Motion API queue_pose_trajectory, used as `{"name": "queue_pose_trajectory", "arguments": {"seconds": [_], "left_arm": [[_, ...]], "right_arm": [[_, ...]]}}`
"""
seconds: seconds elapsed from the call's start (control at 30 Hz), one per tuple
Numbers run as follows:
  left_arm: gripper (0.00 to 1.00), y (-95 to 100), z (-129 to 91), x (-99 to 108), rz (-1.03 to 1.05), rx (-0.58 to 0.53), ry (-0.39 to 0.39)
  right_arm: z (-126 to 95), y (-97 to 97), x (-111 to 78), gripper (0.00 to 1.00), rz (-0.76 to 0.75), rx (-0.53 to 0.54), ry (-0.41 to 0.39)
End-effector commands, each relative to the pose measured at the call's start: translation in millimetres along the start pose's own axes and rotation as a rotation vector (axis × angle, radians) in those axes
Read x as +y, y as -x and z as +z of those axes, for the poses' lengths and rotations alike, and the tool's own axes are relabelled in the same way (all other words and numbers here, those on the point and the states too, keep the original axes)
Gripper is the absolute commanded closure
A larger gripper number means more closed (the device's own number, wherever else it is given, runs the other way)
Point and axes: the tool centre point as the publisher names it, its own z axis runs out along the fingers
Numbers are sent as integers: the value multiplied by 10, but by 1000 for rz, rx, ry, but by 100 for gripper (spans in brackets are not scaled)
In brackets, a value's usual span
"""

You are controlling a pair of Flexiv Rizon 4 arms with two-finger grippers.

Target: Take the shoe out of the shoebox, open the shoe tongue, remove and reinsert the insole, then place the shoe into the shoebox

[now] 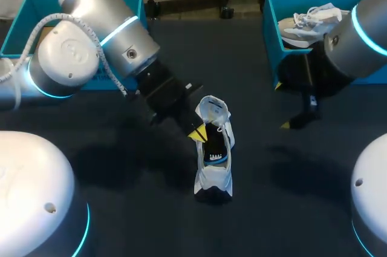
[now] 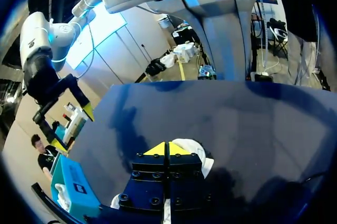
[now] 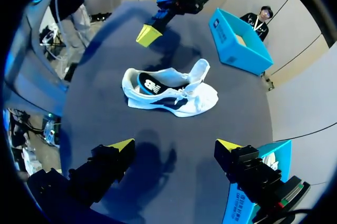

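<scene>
A white shoe (image 1: pixel 213 155) with dark trim stands on the dark table near the middle, its tongue (image 3: pixel 200 70) pulled up and a black insole (image 3: pixel 160 83) showing inside. My left gripper (image 1: pixel 198 133) is shut with nothing in it and hangs just over the shoe's opening; in the right wrist view the left gripper (image 3: pixel 149 34) is clear of the shoe (image 3: pixel 171 96). From the left wrist, the shoe (image 2: pixel 201 154) peeks out under the closed tips of the left gripper (image 2: pixel 168 148). My right gripper (image 3: pixel 176 145) is open, well away from the shoe, beside the right box.
A blue shoebox (image 1: pixel 272 9) at the back right holds a second pale shoe (image 1: pixel 311 21); my right gripper (image 1: pixel 282 106) hangs at its front corner. Another blue box (image 1: pixel 27 6) stands at the back left, partly behind my left arm.
</scene>
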Motion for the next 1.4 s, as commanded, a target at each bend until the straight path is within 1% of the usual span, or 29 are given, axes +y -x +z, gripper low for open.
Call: {"name": "queue_pose_trajectory", "arguments": {"seconds": [0.03, 0.07, 0.17, 0.4, 0.47, 0.6, 0.63, 0.67, 0.83, 0.9, 0.97, 1.07, 1.13, 1.17, 1.27, 1.33, 1.4], "left_arm": [[100, -7, 1, -4, 1, 1, 2], [100, -7, 1, -4, 1, 1, 2], [100, -7, 1, -4, 1, 1, 2], [100, -7, 1, -4, 1, 1, 2], [100, -7, 1, -4, 1, 1, 2], [100, -7, 1, -4, 1, 1, 2], [100, -7, 1, -4, 1, 1, 2], [100, -7, 1, -4, 1, 1, 2], [100, -5, 31, 90, -18, 106, -23], [100, -4, 38, 122, -10, 140, -12], [100, 0, 36, 148, 0, 164, -18], [100, 22, 16, 198, 22, 195, 3], [100, 28, 12, 210, 28, 214, 0], [100, 33, 14, 246, 39, 243, 18], [100, 39, 29, 290, 73, 306, 26], [100, 41, 41, 337, 95, 360, 62], [100, 50, 41, 358, 113, 371, 75]], "right_arm": [[-461, -66, -41, 0, -8, 7, 22], [-507, -66, -48, 0, -3, 7, 37], [-615, -56, -73, 0, -8, 6, 34], [-833, -5, -114, 0, -20, 17, 6], [-871, 18, -117, 0, -19, 22, -5], [-916, 51, -123, 0, -11, 34, 6], [-921, 58, -118, 0, -15, 42, -13], [-922, 65, -118, 0, -5, 29, -28], [-922, 65, -118, 0, -5, 29, -28], [-922, 65, -118, 0, -5, 29, -28], [-922, 65, -118, 0, -5, 29, -28], [-922, 65, -118, 0, -5, 29, -28], [-922, 65, -118, 0, -5, 29, -28], [-922, 65, -118, 0, -5, 29, -28], [-922, 65, -118, 0, -5, 29, -28], [-922, 65, -118, 0, -5, 29, -28], [-922, 65, -118, 0, -5, 29, -28]]}}
